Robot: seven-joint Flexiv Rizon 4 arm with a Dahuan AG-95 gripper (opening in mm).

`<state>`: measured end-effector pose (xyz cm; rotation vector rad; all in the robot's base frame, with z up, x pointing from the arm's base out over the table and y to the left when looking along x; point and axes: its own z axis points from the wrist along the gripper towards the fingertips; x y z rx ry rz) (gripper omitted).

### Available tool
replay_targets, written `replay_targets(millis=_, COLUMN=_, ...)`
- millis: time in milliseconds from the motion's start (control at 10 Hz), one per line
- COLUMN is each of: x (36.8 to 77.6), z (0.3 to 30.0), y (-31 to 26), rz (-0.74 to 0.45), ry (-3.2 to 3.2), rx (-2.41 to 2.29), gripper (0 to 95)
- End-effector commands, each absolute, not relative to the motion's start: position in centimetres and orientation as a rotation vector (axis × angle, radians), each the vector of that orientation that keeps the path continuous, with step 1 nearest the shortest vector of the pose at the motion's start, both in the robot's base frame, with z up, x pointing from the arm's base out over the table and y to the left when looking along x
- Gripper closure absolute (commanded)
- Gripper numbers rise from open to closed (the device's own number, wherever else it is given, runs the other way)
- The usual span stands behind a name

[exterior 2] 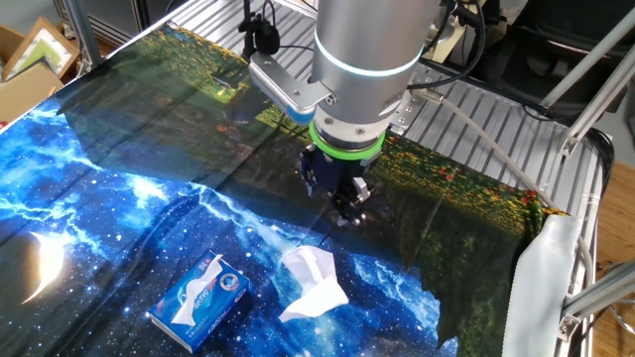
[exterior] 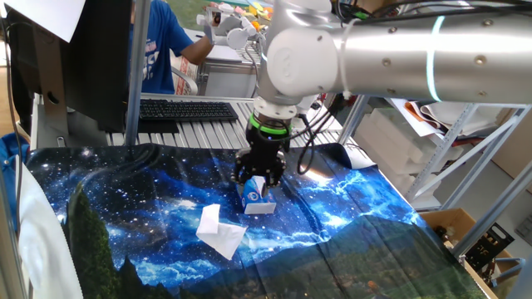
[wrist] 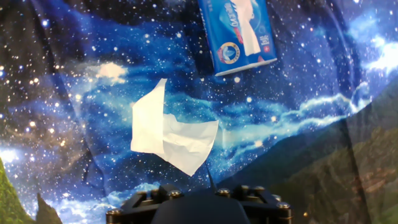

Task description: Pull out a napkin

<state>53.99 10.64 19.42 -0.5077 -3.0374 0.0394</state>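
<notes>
The napkin (exterior: pixel 220 231), a crumpled white sheet, lies loose on the galaxy-print cloth (exterior: pixel 125 208). It also shows in the other fixed view (exterior 2: pixel 313 283) and in the middle of the hand view (wrist: pixel 171 137). The blue tissue pack (exterior: pixel 258 201) lies flat beside it (exterior 2: pixel 198 297), at the top of the hand view (wrist: pixel 239 31), with a white sheet showing at its slot. My gripper (exterior: pixel 259 176) hangs above the cloth (exterior 2: pixel 345 210), apart from both the napkin and the pack. It holds nothing, and its jaws look spread. The hand view shows only the gripper body (wrist: pixel 199 208).
A black keyboard (exterior: pixel 187 110) and a person in a blue shirt (exterior: pixel 158 41) are behind the table. A cardboard box (exterior 2: pixel 30 59) stands off one corner. A white cloth (exterior 2: pixel 546 288) hangs at the table's edge. The metal table slats (exterior 2: pixel 476 109) show beyond the cloth.
</notes>
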Motion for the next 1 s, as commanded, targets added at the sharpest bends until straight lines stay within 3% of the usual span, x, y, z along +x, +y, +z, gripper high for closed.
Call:
replay_targets(millis=100, x=53.84, z=19.36, y=10.51, rz=0.039, ry=-3.057, rx=-0.513, gripper=19.0)
replay_targets(millis=200, x=53.84, z=19.36, y=10.50, rz=0.038, ry=-3.057, rx=-0.512, gripper=19.0)
replay_targets(millis=300, x=53.84, z=19.37, y=10.50, rz=0.027, ry=-3.055, rx=-0.517, gripper=38.0)
replay_targets(millis=1000, x=54.11, z=19.25, y=10.37, rz=0.009, ry=-3.048, rx=-0.579, gripper=38.0)
